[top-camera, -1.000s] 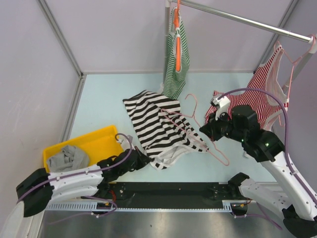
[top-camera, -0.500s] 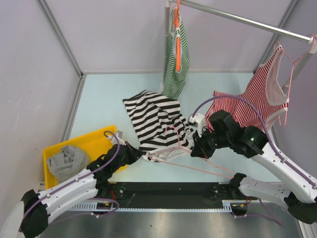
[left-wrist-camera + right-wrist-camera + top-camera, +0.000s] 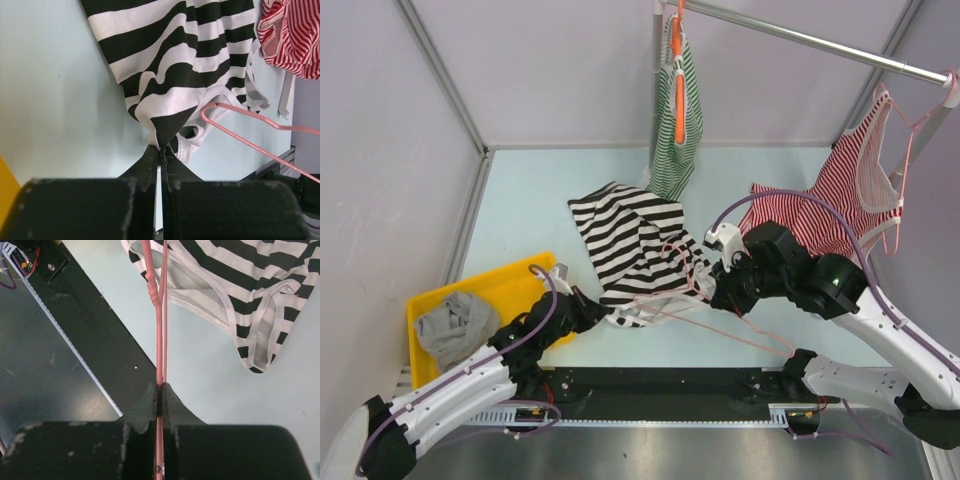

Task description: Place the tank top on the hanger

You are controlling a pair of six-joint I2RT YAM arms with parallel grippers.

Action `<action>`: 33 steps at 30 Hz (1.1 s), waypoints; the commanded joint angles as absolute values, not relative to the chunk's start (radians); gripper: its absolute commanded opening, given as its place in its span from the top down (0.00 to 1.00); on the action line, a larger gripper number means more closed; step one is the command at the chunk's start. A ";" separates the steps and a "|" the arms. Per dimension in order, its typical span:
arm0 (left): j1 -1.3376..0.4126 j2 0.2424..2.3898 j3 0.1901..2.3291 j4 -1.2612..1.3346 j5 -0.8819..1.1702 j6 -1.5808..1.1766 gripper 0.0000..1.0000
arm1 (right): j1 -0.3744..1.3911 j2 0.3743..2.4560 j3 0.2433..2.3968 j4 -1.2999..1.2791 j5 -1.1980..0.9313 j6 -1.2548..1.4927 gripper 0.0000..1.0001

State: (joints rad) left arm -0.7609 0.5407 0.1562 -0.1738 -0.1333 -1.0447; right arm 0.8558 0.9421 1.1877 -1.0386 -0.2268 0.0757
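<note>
Pale blue table (image 3: 520, 200), tank top (image 3: 635, 240) spread mid-surface, its near shoulder end bunched. My left arm lies low, reaching in from the near left; left claw (image 3: 160, 150) is pinched tight on a shoulder strap. My right arm arches over; right claw (image 3: 160, 387) is clamped on the hanger (image 3: 158, 340) wire at the top's near edge.

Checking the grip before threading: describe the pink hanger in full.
The hanger is thin pale pink wire with a twisted neck section. The right gripper is shut on it, with two strands running away from the fingertips. A rounded corner overlaps the tank top's pale-edged shoulder end; whether it sits inside the fabric cannot be told.
</note>
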 commanded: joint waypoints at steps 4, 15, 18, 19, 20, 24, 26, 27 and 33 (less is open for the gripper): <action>-0.752 0.511 0.199 -0.181 -0.117 -0.991 1.00 | 0.864 0.945 1.166 -0.979 -0.268 0.089 1.00; -0.752 0.512 0.239 -0.144 -0.081 -0.904 1.00 | 0.885 0.980 1.144 -0.942 -0.348 0.075 1.00; -0.752 0.508 0.252 -0.138 -0.068 -0.867 1.00 | 0.887 0.985 1.143 -0.937 -0.365 0.069 1.00; -0.752 0.506 0.258 -0.137 -0.061 -0.845 1.00 | 0.887 0.985 1.143 -0.936 -0.364 0.066 1.00; -0.752 0.508 0.261 -0.133 -0.045 -0.836 1.00 | 0.887 0.985 1.140 -0.933 -0.359 0.060 1.00; -0.747 0.503 0.281 -0.101 0.034 -0.798 1.00 | 0.887 0.982 1.126 -0.904 -0.324 0.048 1.00; -0.747 0.500 0.290 -0.071 0.096 -0.790 1.00 | 0.887 0.979 1.117 -0.881 -0.324 0.040 1.00; -0.747 0.497 0.294 -0.061 0.116 -0.788 1.00 | 0.887 0.977 1.103 -0.856 -0.328 0.040 1.00; -0.746 0.483 0.351 -0.034 0.172 -0.762 1.00 | 0.888 0.973 1.057 -0.778 -0.339 0.017 1.00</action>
State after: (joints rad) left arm -0.7547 0.5011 0.2771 -0.1093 0.1047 -0.8108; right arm 0.8818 0.9890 1.0756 -0.8757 -0.3298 0.0460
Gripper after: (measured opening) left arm 0.011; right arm 0.022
